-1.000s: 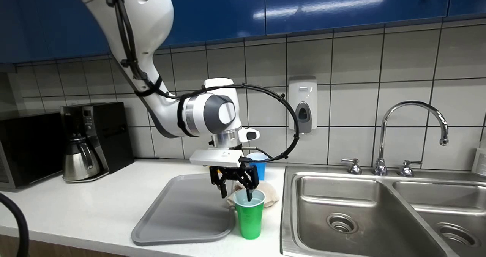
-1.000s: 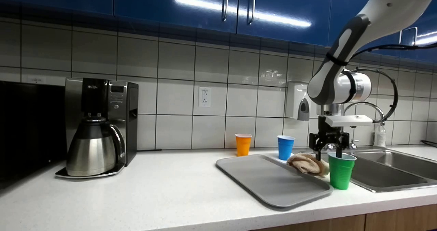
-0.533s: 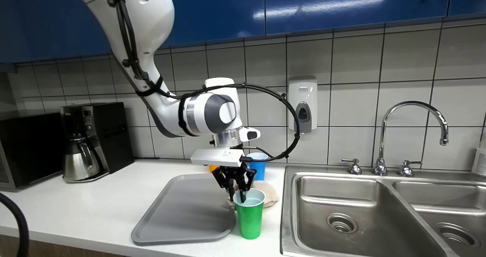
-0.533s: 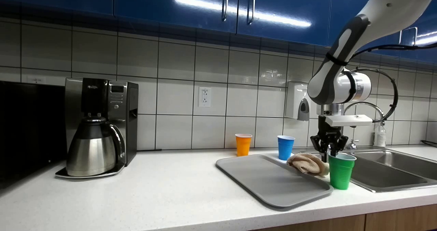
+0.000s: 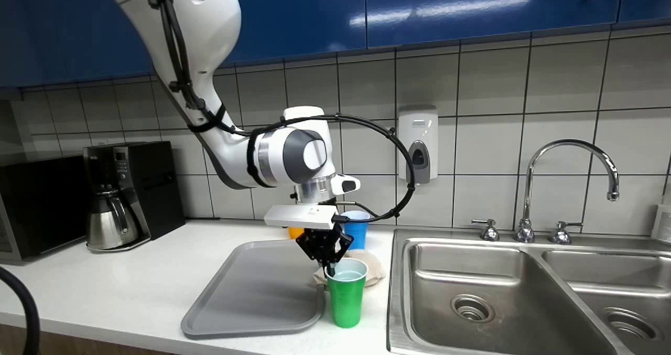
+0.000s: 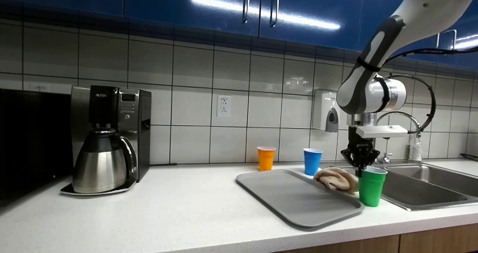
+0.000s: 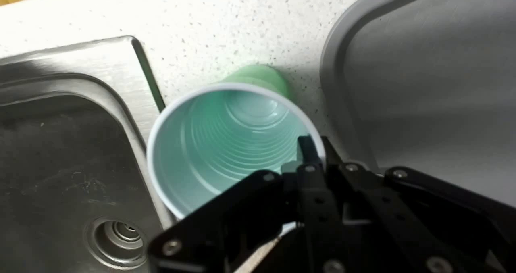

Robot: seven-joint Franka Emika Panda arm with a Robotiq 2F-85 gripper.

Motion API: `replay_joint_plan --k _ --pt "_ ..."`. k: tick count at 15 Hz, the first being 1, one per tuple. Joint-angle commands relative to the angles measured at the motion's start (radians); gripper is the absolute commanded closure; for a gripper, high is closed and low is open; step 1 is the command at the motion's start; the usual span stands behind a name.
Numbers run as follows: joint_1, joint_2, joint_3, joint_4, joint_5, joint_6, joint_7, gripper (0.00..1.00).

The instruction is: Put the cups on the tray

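The green cup stands nearly upright at the right edge of the flat grey tray. In the wrist view my gripper is shut on the green cup's rim, one finger inside the wall and one outside, on the side facing the tray. The cup's base still touches the counter. Behind the tray stand the blue cup and the orange cup, both upright on the counter. My arm hides most of the orange cup in an exterior view.
A crumpled beige cloth lies between the blue cup and the green one, against the tray. The steel sink with its tap borders the green cup. A coffee maker with a steel pot stands farther along the counter.
The gripper's fingers have come together from wide apart onto the green cup's rim. The cup has shifted very slightly. The arm has barely moved, and the other cups and the tray have stayed put.
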Motion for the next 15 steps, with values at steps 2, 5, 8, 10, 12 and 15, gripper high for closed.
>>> replay_joint_plan --k 2,5,8,10,12,15 --pt "0.004 -0.070 0.012 -0.013 -0.009 -0.052 -0.032 0.99" --pt "0.014 -0.122 0.023 -0.025 0.002 -0.079 -0.087 0.99" --pt "0.029 -0.174 0.037 -0.035 0.011 -0.107 -0.132 0.99" --pt "0.042 -0.201 0.046 -0.043 0.020 -0.119 -0.152 0.99" --pt "0.055 -0.223 0.054 -0.056 0.023 -0.127 -0.159 0.99" --pt "0.075 -0.245 0.067 -0.083 0.022 -0.109 -0.151 0.99"
